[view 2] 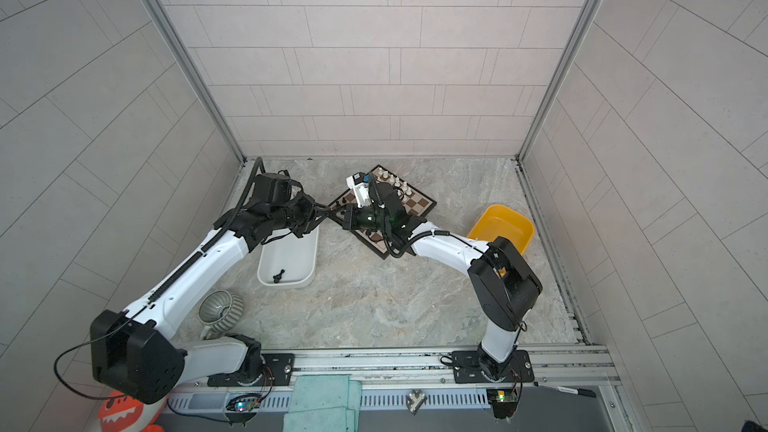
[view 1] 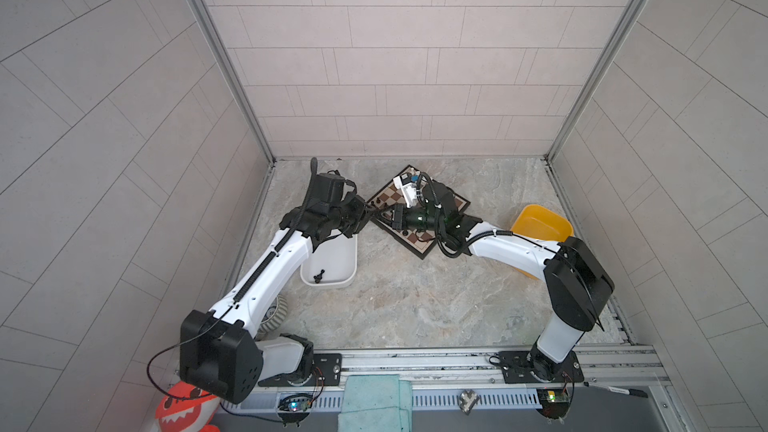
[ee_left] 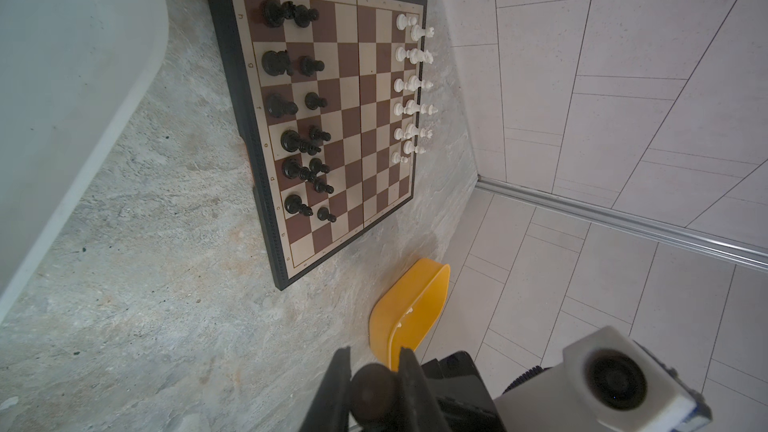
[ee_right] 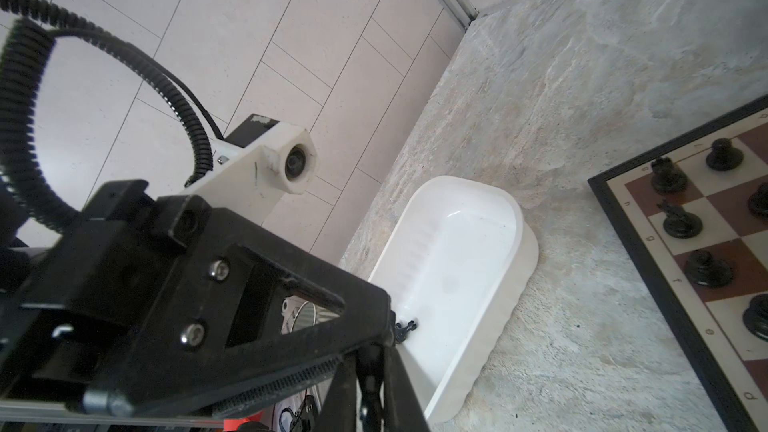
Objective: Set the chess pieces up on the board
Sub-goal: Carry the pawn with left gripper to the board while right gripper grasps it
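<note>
Chessman [ee_left: 372, 392], black, aloft by the board's [ee_left: 249, 81] corner nearest the white tub [ee_left: 62, 76], your left gripper [ee_left: 374, 357] pinching its base, your right gripper [ee_right: 370, 361] clamped on its top.

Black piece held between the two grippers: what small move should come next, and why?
Probably the left gripper should open. It and the right gripper both appear shut on the same black piece, near a corner of the board, so letting go would hand the piece to the right arm.
</note>
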